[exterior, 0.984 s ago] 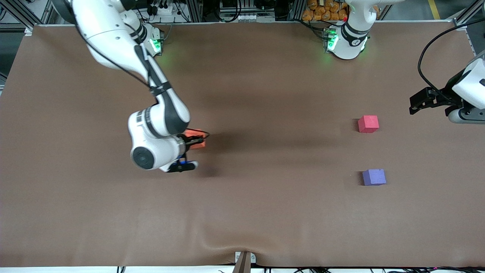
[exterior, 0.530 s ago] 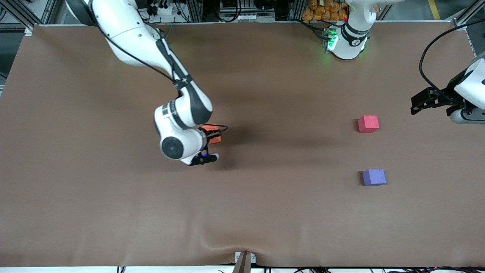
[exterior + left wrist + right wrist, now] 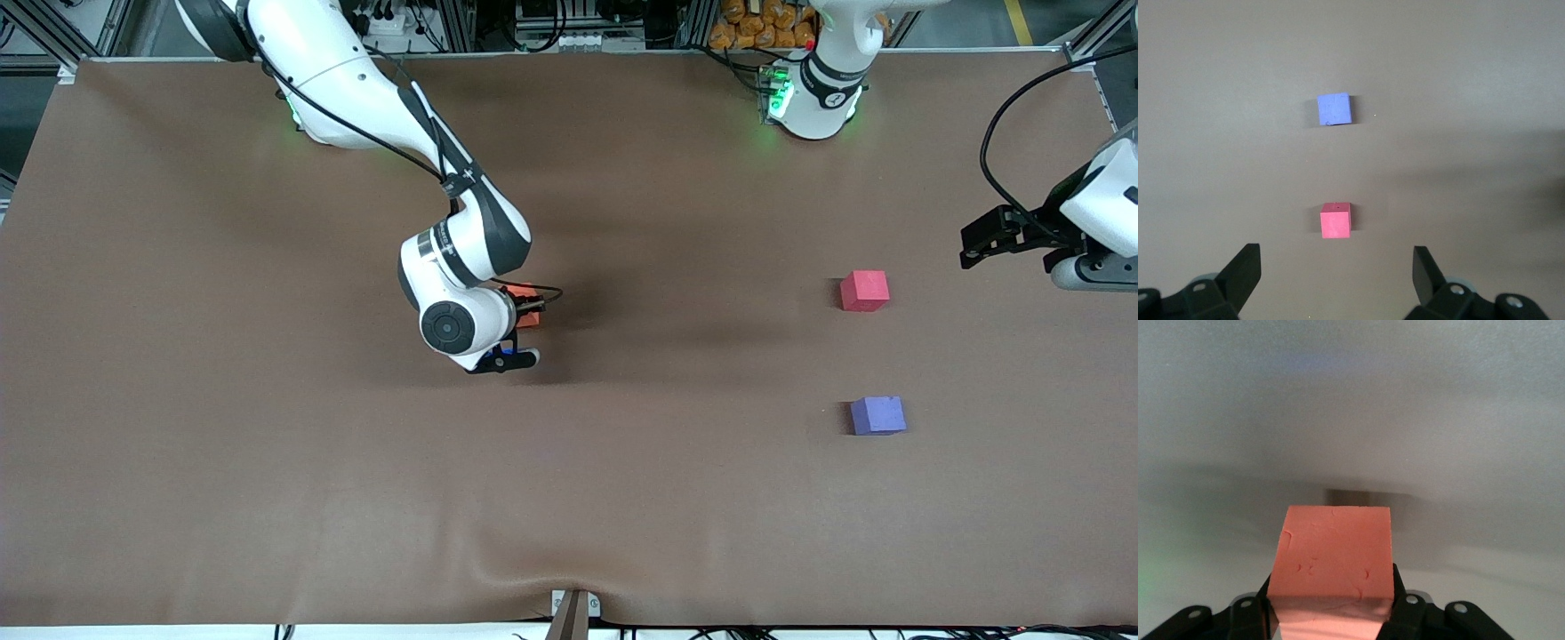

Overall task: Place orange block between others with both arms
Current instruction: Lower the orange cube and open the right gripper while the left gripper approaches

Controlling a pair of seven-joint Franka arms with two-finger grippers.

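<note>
My right gripper point(image 3: 532, 311) is shut on the orange block point(image 3: 526, 292), low over the middle of the table. In the right wrist view the orange block point(image 3: 1333, 550) fills the gap between both fingers point(image 3: 1399, 590). The pinkish-red cube point(image 3: 864, 291) and the purple cube point(image 3: 878, 415) sit apart toward the left arm's end, the purple one nearer the front camera, with a bare gap between them. My left gripper point(image 3: 967, 247) waits open and empty over the table's edge at that end. The left wrist view shows the pinkish-red cube point(image 3: 1336, 221) and the purple cube point(image 3: 1334, 109) ahead of its spread jaws.
The brown mat point(image 3: 676, 498) covers the whole table and has a raised wrinkle point(image 3: 498, 569) by the near edge. A small bracket point(image 3: 573, 613) sits at that edge. The left arm's base point(image 3: 813, 98) stands at the table's top edge.
The right arm has carried the orange block toward the left arm's end of the table, closer to the two cubes. The left arm has stayed in place.
</note>
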